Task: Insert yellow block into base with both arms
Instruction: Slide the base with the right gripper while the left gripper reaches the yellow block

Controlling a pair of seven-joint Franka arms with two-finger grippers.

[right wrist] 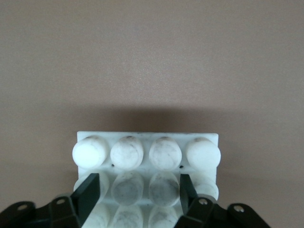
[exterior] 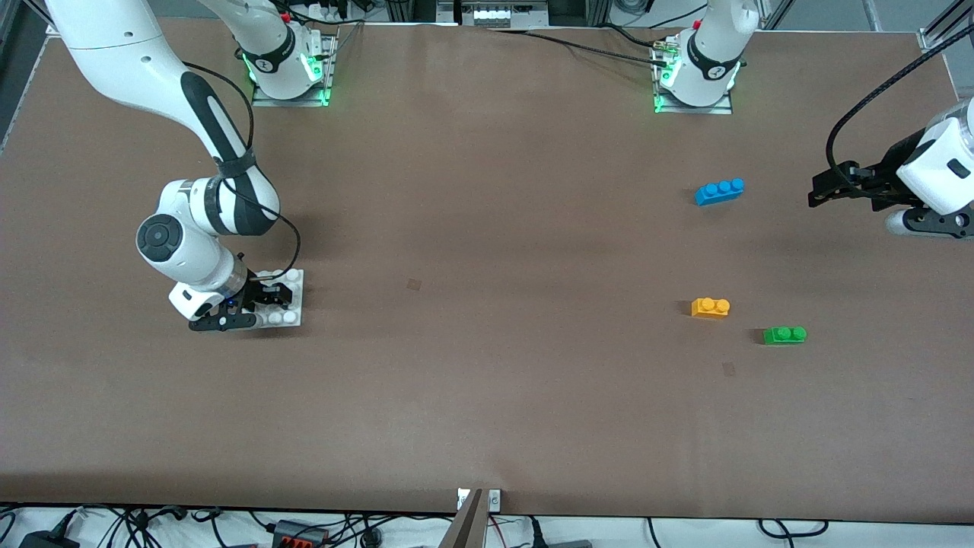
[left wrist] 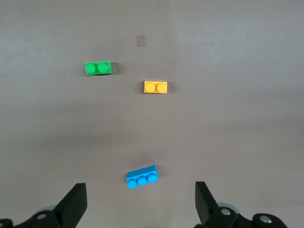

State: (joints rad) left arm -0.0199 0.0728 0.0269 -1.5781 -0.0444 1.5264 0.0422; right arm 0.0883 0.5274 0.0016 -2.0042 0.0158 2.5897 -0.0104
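The yellow block (exterior: 710, 307) lies on the table toward the left arm's end, beside the green brick (exterior: 784, 335); it also shows in the left wrist view (left wrist: 155, 87). The white base (exterior: 289, 301) lies flat toward the right arm's end. My right gripper (exterior: 255, 302) is low over the base (right wrist: 147, 152). In the right wrist view the gripper (right wrist: 137, 192) stands open, its fingers (right wrist: 88, 192) straddling two middle studs with a gap on one side. My left gripper (exterior: 825, 190) waits open and empty in the air; in the left wrist view it (left wrist: 140, 204) is above the table by the blue brick.
A blue three-stud brick (exterior: 719, 191) lies farther from the front camera than the yellow block and shows in the left wrist view (left wrist: 141, 176). The green brick (left wrist: 99, 68) shows there too. Small dark marks (exterior: 413, 285) (exterior: 728, 368) dot the brown table.
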